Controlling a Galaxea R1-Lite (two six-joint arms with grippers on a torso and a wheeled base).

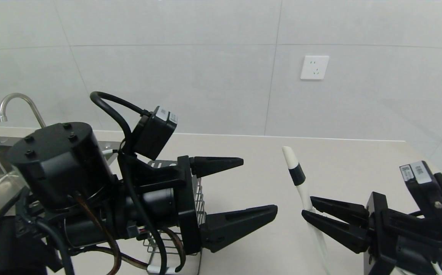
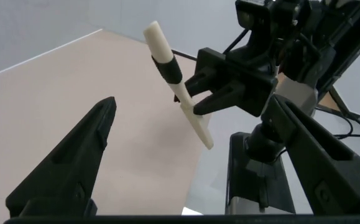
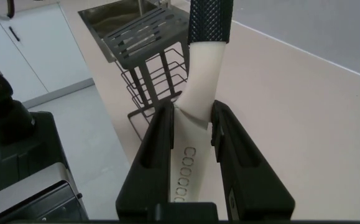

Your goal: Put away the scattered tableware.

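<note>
The left claw point(image 2: 191, 101) stood wide open, its two black fingers spread apart. Farther off, the right claw point(image 2: 193, 95) was clamped on a cream utensil point(image 2: 161, 45) with a black band, held tilted above the beige desk point(image 2: 68, 81).

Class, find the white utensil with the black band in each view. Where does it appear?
Head view: white utensil, right of centre, slanting upward.
Left wrist view: farther off, held aloft by the other arm.
Right wrist view: close up, dead centre.
Shared landmark: the right hand gripping it.
</note>
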